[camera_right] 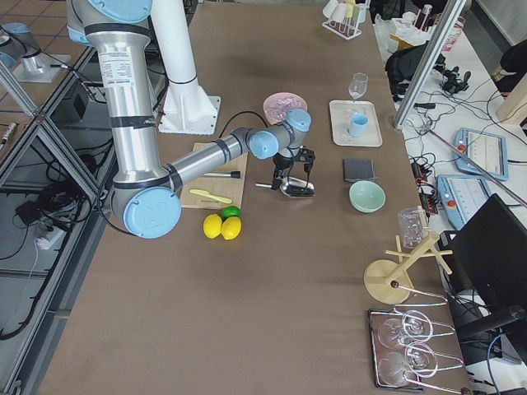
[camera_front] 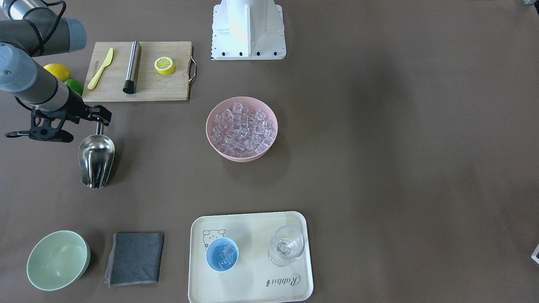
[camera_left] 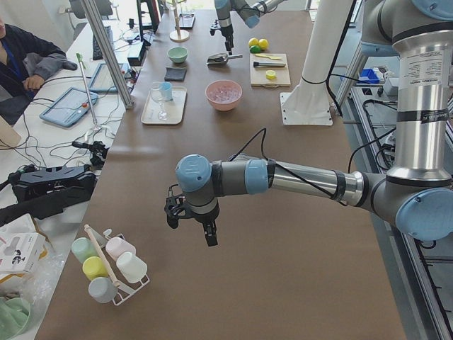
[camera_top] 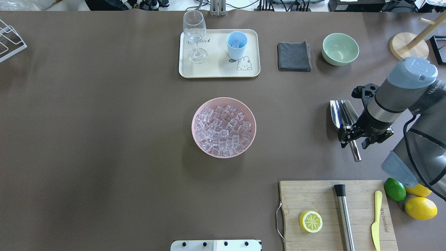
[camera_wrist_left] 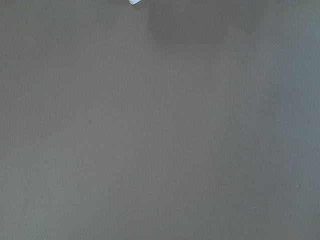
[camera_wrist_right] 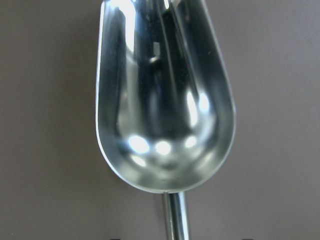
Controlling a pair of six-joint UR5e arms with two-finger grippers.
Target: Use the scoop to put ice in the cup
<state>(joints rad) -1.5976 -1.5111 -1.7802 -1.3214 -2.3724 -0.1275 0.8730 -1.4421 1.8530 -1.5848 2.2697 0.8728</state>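
Straddling the scoop handle, jaws of the right gripper stand parted

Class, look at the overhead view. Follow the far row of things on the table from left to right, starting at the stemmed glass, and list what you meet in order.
stemmed glass → cup → grey cloth → pale green bowl → round wooden stand
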